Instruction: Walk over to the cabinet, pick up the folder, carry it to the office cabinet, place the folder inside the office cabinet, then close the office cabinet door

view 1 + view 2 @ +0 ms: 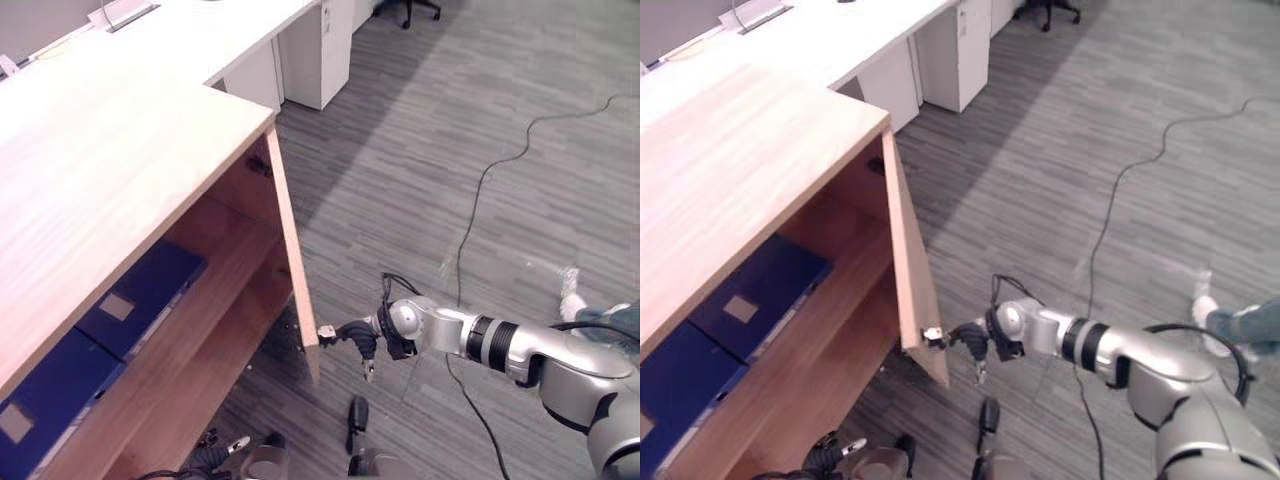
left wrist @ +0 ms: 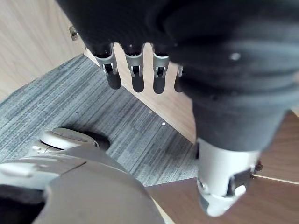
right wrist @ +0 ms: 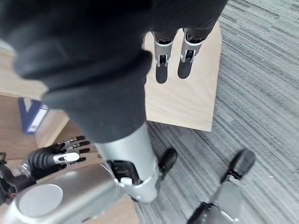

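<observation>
Door (image 1: pixel 288 240) of light wooden office cabinet (image 1: pixel 100 170) ajar, right hand (image 1: pixel 358 336) at its free edge
Right hand sits lower centre of left eye frame, fingers straight and loose, holding nothing, one fingertip at the door's lower corner. Two flat dark blue folders (image 1: pixel 140 295) lie side by side on the shelf inside, lower left of frame. Left hand (image 2: pixel 134 70) hangs low at the bottom edge, fingers (image 2: pixel 112 77) relaxed and straight, empty. Grey striped carpet (image 1: pixel 450 150) spreads right of the cabinet
</observation>
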Robot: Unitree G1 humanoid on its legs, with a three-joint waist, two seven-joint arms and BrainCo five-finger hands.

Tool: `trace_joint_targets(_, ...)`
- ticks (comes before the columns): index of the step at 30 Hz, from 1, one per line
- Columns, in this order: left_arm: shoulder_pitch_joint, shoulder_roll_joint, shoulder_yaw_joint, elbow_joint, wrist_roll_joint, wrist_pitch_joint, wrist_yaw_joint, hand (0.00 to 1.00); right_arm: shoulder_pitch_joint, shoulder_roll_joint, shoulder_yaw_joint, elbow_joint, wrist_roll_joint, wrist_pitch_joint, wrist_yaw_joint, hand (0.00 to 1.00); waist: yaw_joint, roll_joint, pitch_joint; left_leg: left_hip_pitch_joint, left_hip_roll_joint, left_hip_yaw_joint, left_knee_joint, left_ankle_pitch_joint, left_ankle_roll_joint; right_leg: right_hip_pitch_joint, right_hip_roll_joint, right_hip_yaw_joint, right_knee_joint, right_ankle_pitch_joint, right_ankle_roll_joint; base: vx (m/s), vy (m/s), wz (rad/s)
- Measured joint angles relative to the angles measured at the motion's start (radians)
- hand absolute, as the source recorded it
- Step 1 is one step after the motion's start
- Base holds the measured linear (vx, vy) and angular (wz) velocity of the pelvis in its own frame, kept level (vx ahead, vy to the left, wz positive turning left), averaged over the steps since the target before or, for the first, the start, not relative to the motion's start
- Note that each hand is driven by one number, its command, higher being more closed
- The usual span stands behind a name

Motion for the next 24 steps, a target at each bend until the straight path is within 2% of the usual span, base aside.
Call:
trace_joint_targets(5, -0.012, 0.004, 0.038, 0.001, 0.001, 0.006, -0.001, 0.00, 0.042, -0.026, -0.033, -0.008, -0.017, 0.001, 0.022, 0.00, 0.016, -0.006, -0.004, 0.001, -0.024, -0.003, 0.011, -0.009, 0.020, 0.011, -0.029, 0.003, 0.000, -0.001, 0.003, 0.05, 0.113, 0.04)
trace_joint_targets(6, -0.019, 0.005, 0.052, 0.001, 0.001, 0.006, -0.001, 0.00, 0.099, -0.008, -0.093, 0.032, -0.023, -0.006, 0.024, 0.00, 0.035, -0.007, -0.004, 0.001, -0.027, -0.007, 0.012, -0.010, 0.023, 0.015, -0.032, 0.000, 0.000, -0.002, 0.003, 0.03, 0.089, 0.10)
trace_joint_targets(8, -0.026, 0.005, 0.053, 0.001, 0.001, 0.006, -0.001, 0.00, 0.145, 0.034, -0.143, 0.105, -0.025, -0.013, 0.026, 0.00, 0.049, -0.006, 0.000, 0.000, -0.027, -0.015, 0.018, -0.010, 0.023, 0.021, -0.033, -0.006, 0.000, -0.004, 0.006, 0.03, 0.054, 0.21)
trace_joint_targets(9, -0.044, 0.002, 0.051, 0.000, 0.000, 0.006, -0.001, 0.00, 0.197, 0.098, -0.199, 0.215, -0.047, -0.014, 0.010, 0.00, 0.061, -0.002, 0.012, -0.023, -0.028, -0.033, 0.056, -0.020, 0.023, 0.027, -0.038, -0.026, 0.000, -0.011, 0.014, -0.01, 0.046, 0.59)
trace_joint_targets(10, -0.071, -0.003, 0.049, -0.001, -0.001, 0.006, -0.001, 0.00, 0.242, 0.168, -0.279, 0.351, -0.082, -0.013, -0.024, 0.00, 0.061, 0.005, 0.032, -0.072, -0.025, -0.046, 0.121, -0.038, 0.017, 0.027, -0.042, -0.063, 0.000, -0.014, 0.016, -0.04, 0.049, 0.72)
trace_joint_targets(11, -0.085, -0.007, 0.049, -0.001, -0.002, 0.006, 0.000, 0.00, 0.261, 0.202, -0.324, 0.413, -0.096, -0.013, -0.044, 0.00, 0.061, 0.010, 0.048, -0.093, -0.022, -0.041, 0.149, -0.045, 0.017, 0.026, -0.042, -0.078, 0.000, -0.017, 0.017, -0.09, 0.044, 0.74)
trace_joint_targets(13, -0.096, -0.022, 0.028, 0.002, -0.008, 0.010, 0.011, 0.00, 0.326, 0.324, -0.501, 0.577, -0.176, -0.008, -0.201, 0.00, 0.072, 0.028, 0.089, -0.123, 0.012, 0.017, 0.190, -0.067, 0.021, 0.027, -0.041, -0.103, 0.000, -0.023, 0.022, -0.09, 0.031, 0.33)
trace_joint_targets(15, -0.076, -0.028, 0.030, 0.005, -0.016, 0.016, 0.017, 0.00, 0.361, 0.370, -0.556, 0.590, -0.201, -0.007, -0.266, 0.00, 0.069, 0.035, 0.094, -0.119, 0.012, 0.018, 0.187, -0.066, 0.020, 0.035, -0.047, -0.108, 0.000, -0.025, 0.026, -0.03, 0.043, 0.17)
trace_joint_targets(16, -0.066, -0.028, 0.030, 0.005, -0.016, 0.018, 0.021, 0.00, 0.388, 0.407, -0.594, 0.601, -0.213, -0.006, -0.300, 0.00, 0.054, 0.037, 0.093, -0.117, 0.008, 0.012, 0.180, -0.063, 0.020, 0.044, -0.057, -0.125, 0.000, -0.029, 0.031, 0.01, 0.051, 0.48)
trace_joint_targets(17, -0.066, -0.027, 0.031, 0.005, -0.016, 0.024, 0.023, 0.00, 0.411, 0.434, -0.628, 0.602, -0.223, -0.002, -0.326, 0.00, 0.045, 0.037, 0.092, -0.117, 0.001, -0.002, 0.165, -0.052, 0.016, 0.050, -0.069, -0.148, 0.000, -0.034, 0.039, 0.01, 0.043, 0.59)
trace_joint_targets(21, -0.062, -0.030, 0.031, 0.002, -0.016, 0.029, 0.024, 0.00, 0.452, 0.467, -0.719, 0.611, -0.218, 0.023, -0.372, 0.00, 0.038, 0.037, 0.090, -0.087, -0.039, -0.077, 0.092, -0.002, 0.016, 0.095, -0.109, -0.233, 0.000, -0.054, 0.067, 0.08, 0.030, 0.77)
trace_joint_targets(24, -0.056, -0.030, 0.031, 0.001, -0.029, 0.030, 0.025, 0.00, 0.461, 0.494, -0.820, 0.635, -0.161, 0.030, -0.410, 0.00, 0.036, 0.033, 0.081, -0.074, -0.055, -0.119, 0.083, 0.015, 0.017, 0.131, -0.130, -0.292, 0.008, -0.064, 0.075, 0.17, 0.064, 0.57)
